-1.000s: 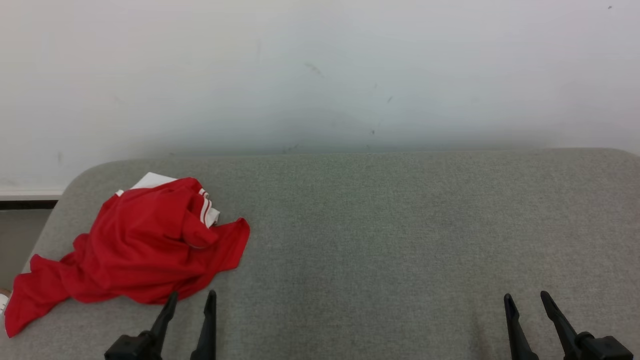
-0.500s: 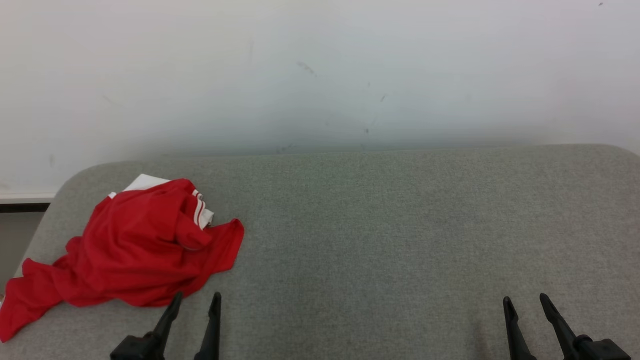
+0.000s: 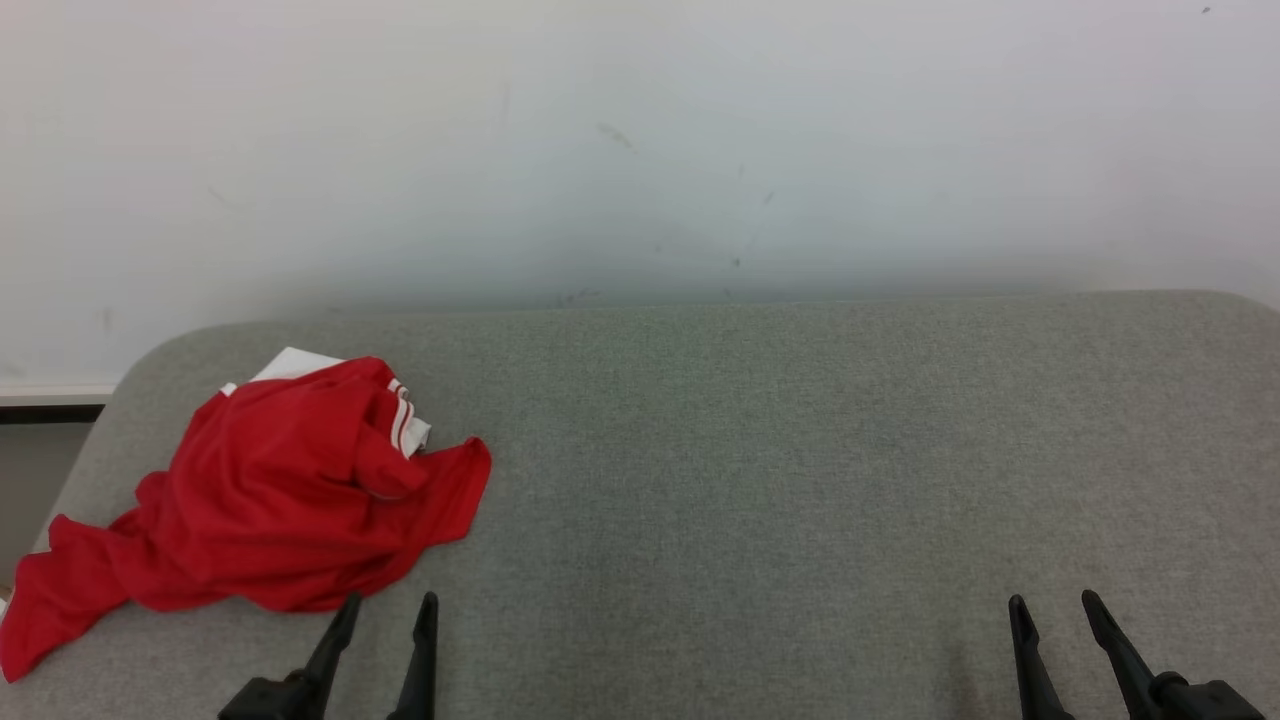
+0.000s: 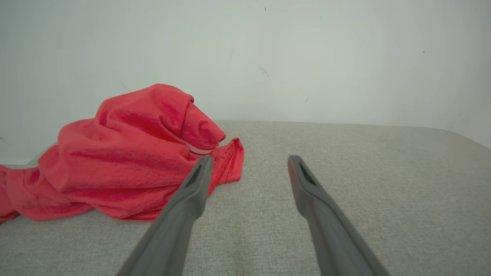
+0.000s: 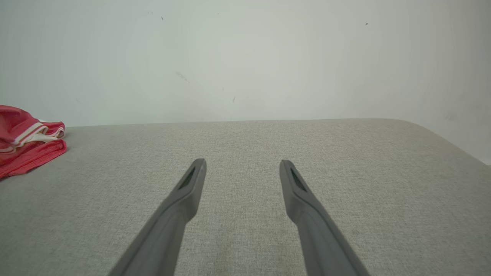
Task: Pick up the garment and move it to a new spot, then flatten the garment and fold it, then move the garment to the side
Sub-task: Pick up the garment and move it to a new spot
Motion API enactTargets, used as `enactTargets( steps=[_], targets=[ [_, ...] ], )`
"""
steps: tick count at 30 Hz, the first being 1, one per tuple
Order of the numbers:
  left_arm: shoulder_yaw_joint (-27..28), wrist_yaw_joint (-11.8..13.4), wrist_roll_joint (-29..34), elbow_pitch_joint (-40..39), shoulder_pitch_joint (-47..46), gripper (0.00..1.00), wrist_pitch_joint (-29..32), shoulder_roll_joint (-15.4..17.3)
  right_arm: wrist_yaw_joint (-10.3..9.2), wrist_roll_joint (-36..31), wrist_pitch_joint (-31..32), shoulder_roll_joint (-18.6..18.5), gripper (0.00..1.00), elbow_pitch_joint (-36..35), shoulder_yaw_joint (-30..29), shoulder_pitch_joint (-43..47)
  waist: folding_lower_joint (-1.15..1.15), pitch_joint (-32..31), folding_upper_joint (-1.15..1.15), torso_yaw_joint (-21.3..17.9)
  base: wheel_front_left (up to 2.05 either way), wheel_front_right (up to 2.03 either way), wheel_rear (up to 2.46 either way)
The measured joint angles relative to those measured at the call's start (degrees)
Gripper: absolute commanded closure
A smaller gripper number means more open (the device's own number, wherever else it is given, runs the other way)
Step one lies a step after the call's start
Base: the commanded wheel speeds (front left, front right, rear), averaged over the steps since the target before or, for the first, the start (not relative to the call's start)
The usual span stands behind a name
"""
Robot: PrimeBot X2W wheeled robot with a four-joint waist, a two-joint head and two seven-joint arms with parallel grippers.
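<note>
A crumpled red garment [image 3: 270,500] with white trim lies bunched at the left end of the grey table [image 3: 780,470]; one end trails off toward the left edge. Just in front of its near hem, my left gripper [image 3: 390,605] stands open and empty, apart from the cloth. In the left wrist view the garment [image 4: 122,161] heaps up left of the left gripper [image 4: 249,163]. Far to the right, my right gripper [image 3: 1055,605] is open over bare table. The right wrist view has the right gripper [image 5: 242,165] with the garment [image 5: 27,147] at the far left.
A pale wall [image 3: 640,150] rises right behind the table's rounded far edge. The table's left edge drops off near a dark baseboard [image 3: 50,412]. The grey surface stretches right of the garment to the right gripper.
The head view has shifted slightly, so the whole picture sits a little left of before. The garment and both grippers keep their places on the table.
</note>
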Motion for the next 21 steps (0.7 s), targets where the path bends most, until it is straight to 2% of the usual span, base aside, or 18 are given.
enactTargets(
  steps=[10,21],
  targets=[
    [-0.38,0.01,-0.40,0.15,-0.05,0.00,-0.01,0.00,0.00,0.01,-0.01,0.00,0.00,-0.07,-0.44,0.96,0.00,-0.06,0.00,1.64,0.00,0.00,0.00],
    [0.60,0.05,-0.16,0.79,1.70,0.00,-0.01,0.10,0.00,0.41,-0.10,0.63,0.00,0.29,1.66,2.00,0.00,-1.24,0.00,10.58,0.00,0.00,0.00]
  ],
)
